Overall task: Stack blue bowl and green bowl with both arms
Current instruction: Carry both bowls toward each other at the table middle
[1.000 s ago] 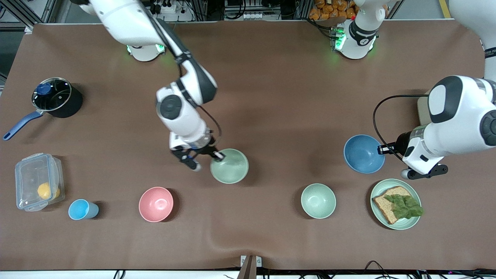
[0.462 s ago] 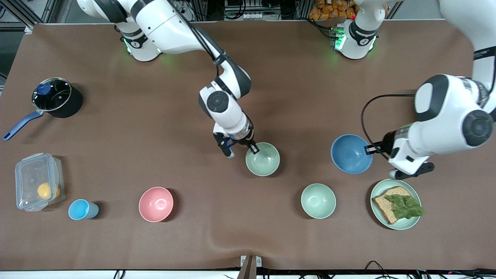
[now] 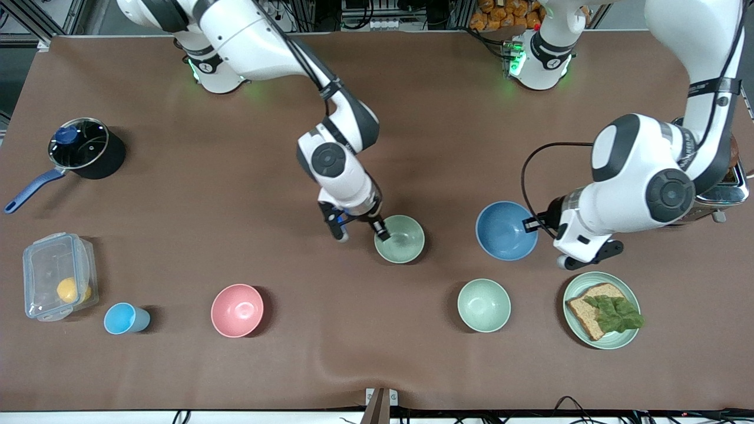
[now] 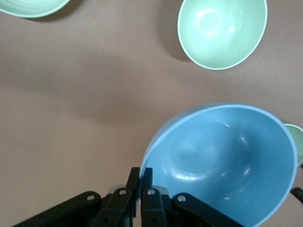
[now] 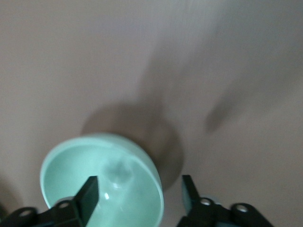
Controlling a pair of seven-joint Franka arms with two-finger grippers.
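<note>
The blue bowl (image 3: 502, 230) hangs tilted from my left gripper (image 3: 533, 224), which is shut on its rim. The left wrist view shows this grip (image 4: 140, 177) on the bowl (image 4: 222, 161). A pale green bowl (image 3: 399, 238) sits near the table's middle. My right gripper (image 3: 362, 235) is open astride its rim, one finger inside and one outside, as the right wrist view (image 5: 138, 194) shows on that bowl (image 5: 102, 182). A second, look-alike green bowl (image 3: 483, 305) stands nearer the front camera and also shows in the left wrist view (image 4: 222, 30).
A green plate with bread and lettuce (image 3: 601, 310) lies just below the left hand. A pink bowl (image 3: 237, 310), a light-blue cup (image 3: 125, 318), a lidded plastic box (image 3: 58, 284) and a pot (image 3: 82, 150) stand toward the right arm's end.
The green bowl has moved with my right gripper toward the left arm's end, then stopped. My left gripper has carried the blue bowl toward the green bowl.
</note>
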